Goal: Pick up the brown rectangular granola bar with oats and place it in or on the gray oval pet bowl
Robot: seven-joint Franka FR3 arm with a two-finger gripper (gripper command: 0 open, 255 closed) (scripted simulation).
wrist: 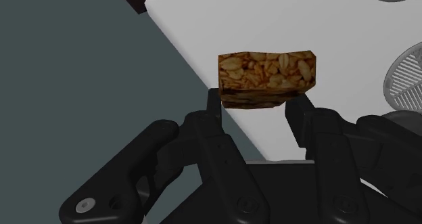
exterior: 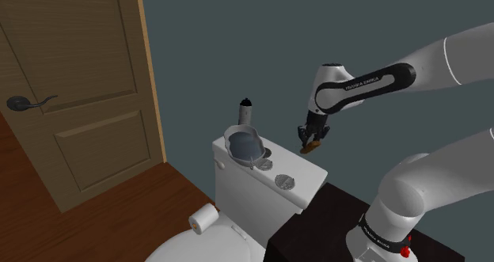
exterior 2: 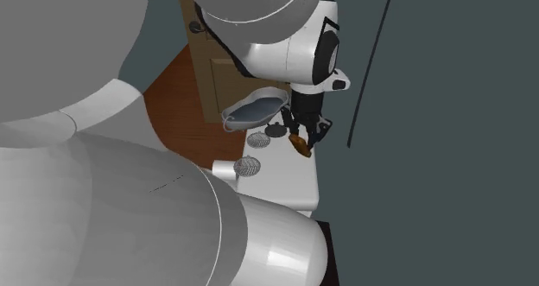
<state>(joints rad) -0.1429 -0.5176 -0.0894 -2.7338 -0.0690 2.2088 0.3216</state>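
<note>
My tool is closed on the bar at its lower corners, holding it in the air near the bowl, not yet over it, a shallow hold I judge should release cleanly.

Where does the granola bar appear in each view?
Shoulder view: granola bar right of centre, in the claw, above the white tank lid.
Second exterior view: centre, over the same lid.
Wrist view: centre, clasped by the claw.
Shared landmark: the white tank lid.
</note>
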